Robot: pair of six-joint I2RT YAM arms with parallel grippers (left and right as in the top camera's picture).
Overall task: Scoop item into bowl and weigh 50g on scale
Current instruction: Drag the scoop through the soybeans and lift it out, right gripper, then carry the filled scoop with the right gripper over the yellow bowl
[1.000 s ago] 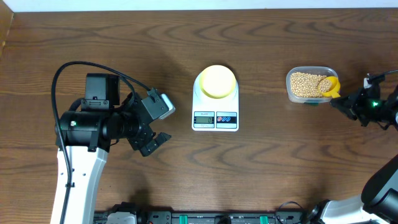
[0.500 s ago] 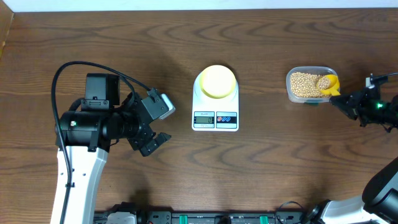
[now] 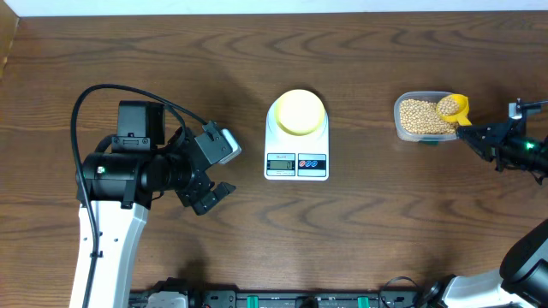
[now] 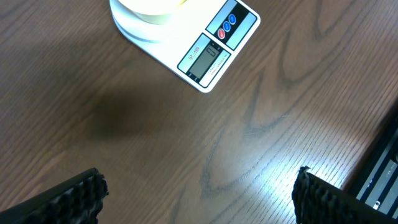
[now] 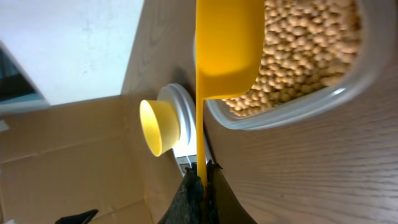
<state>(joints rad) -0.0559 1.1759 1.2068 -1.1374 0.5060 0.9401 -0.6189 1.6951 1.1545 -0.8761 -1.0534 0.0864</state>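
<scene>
The dark brown tabletop (image 3: 385, 222) shows a bold, wavy wood grain with a dull sheen. At its middle lies the scale (image 3: 296, 158), a flat white rectangle with rounded corners. Its small grey display and its red and blue buttons sit along the near edge. The bowl (image 3: 298, 112), round, smooth and pale yellow, stands on the far half of the scale, narrower than the platform.

Well to the right is a clear plastic tub (image 5: 298, 107) with rounded corners. It is packed with beans (image 3: 419, 117), small, round and tan. A glossy yellow scoop (image 3: 452, 106) has its cup over the tub's right end, with beans in it. Its thin flat handle runs back to the right pincer (image 3: 475, 133), whose dark tips are pressed together on the handle's end.

The left pincer (image 4: 196, 196) hangs over bare wood to the left of the scale. Its ribbed black pads stand wide apart and hold nothing.
</scene>
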